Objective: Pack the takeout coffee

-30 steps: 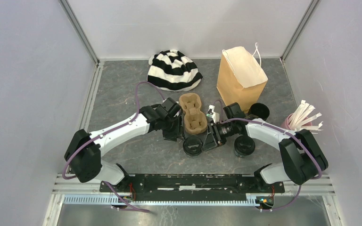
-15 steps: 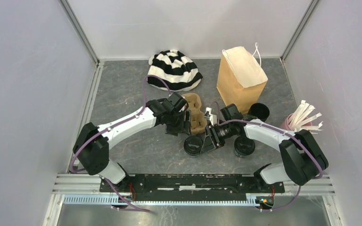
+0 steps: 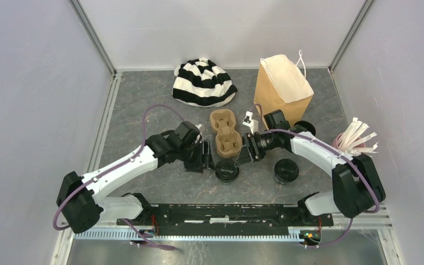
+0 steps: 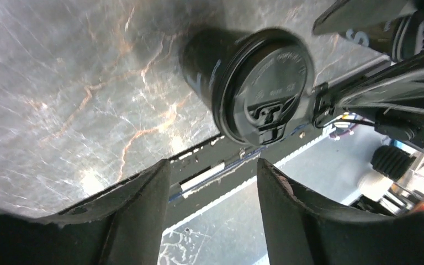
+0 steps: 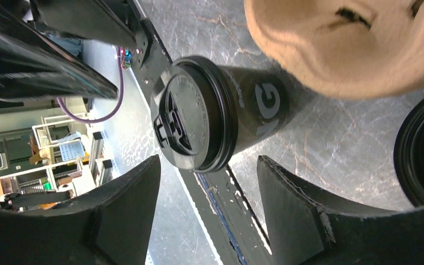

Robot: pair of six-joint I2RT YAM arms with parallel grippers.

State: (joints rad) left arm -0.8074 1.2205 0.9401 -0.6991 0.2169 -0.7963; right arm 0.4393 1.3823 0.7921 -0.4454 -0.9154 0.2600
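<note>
Letting go | left pincer and right pincer now wide open, empty, drawn back from brown moulded-cardboard two-cup carrier | small black lidded disposable cup likely next.

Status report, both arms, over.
Left gripper open, empty. Right gripper open, empty. Both flank small black lidded coffee cup, upright, ungripped; second cup further right. Brown moulded-cardboard carrier just behind.

Both arms bend inward and low toward the cardboard cup carrier. The left gripper sits just left of its near end, fingers spread with nothing between them. The right gripper sits just right of that end, likewise spread and empty.
</note>
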